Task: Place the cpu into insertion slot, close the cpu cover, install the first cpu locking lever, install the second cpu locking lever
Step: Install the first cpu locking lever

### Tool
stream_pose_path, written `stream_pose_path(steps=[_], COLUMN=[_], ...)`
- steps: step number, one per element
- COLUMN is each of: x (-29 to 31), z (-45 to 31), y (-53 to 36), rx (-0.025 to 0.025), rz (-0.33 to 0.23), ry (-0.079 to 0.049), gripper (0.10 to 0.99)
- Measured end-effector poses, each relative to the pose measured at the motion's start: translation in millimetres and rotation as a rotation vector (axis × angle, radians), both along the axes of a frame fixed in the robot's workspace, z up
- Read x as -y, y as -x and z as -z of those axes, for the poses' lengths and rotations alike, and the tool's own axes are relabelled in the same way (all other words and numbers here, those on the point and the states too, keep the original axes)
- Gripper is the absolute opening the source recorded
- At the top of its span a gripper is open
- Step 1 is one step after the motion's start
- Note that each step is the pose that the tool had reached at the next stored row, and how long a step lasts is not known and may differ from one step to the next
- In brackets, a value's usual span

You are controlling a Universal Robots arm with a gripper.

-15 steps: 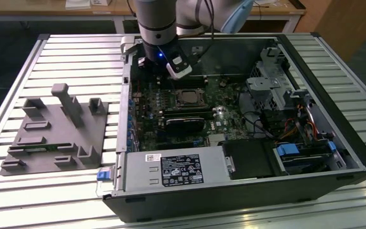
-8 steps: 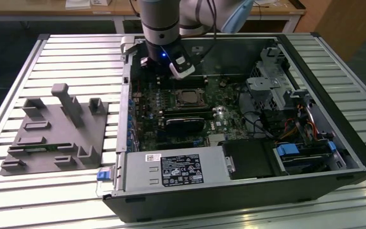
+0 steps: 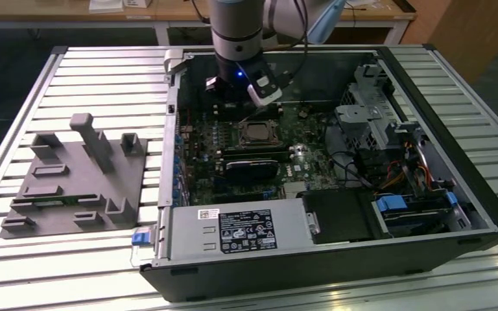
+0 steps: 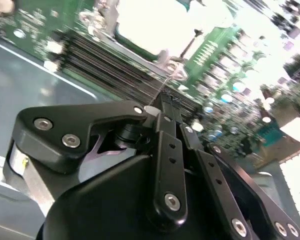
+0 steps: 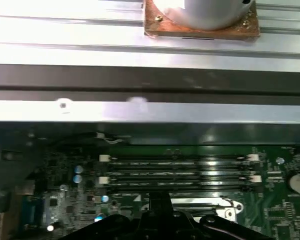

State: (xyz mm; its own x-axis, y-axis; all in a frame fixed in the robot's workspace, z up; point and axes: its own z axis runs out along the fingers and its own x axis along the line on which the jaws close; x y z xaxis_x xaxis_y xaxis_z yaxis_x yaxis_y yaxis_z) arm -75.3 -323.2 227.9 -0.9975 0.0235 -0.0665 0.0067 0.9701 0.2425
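The gripper (image 4: 165, 102), drawn narrow near the insertion slot (image 3: 255, 133), is best lowered slowly and kept square to it

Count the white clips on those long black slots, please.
4 white clips in the first wrist view: two at each end of the memory slots. More may be hidden.

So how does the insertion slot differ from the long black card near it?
The insertion slot is square with a silvery frame; the black card is long and all dark. The slot sits nearer the arm, the card nearer the power-supply box. Both sit on the green motherboard.
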Motion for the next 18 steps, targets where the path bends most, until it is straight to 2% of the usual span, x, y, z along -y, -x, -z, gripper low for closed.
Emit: stream_pose_path(steps=[4, 5, 9, 10, 11, 15, 16, 17, 18], x=[0.0, 0.0, 0.0, -0.1, 0.0, 0.0, 0.0, 0.0, -0.2], z=[0.0, 0.0, 0.0, 0.0, 0.0, 0.1, 0.2, 0.4, 0.6], y=[-9.4, -10.0, -10.0, -10.0, -10.0, -10.0, -10.0, -10.0, -10.3], rx=[0.0, 0.0001, 0.0001, 0.0017, 0.0059, 0.0324, 0.0377, 0.0418, 0.0437], rz=[0.0, 0.001, 0.001, 0.002, 0.004, 0.019, 0.024, 0.028, 0.034], ry=[0.005, 0.009, 0.011, 0.015, 0.02, 0.035, 0.038, 0.04, 0.042], gripper=[0.106, 0.106, 0.106, 0.106, 0.106, 0.106, 0.106, 0.106, 0.106])
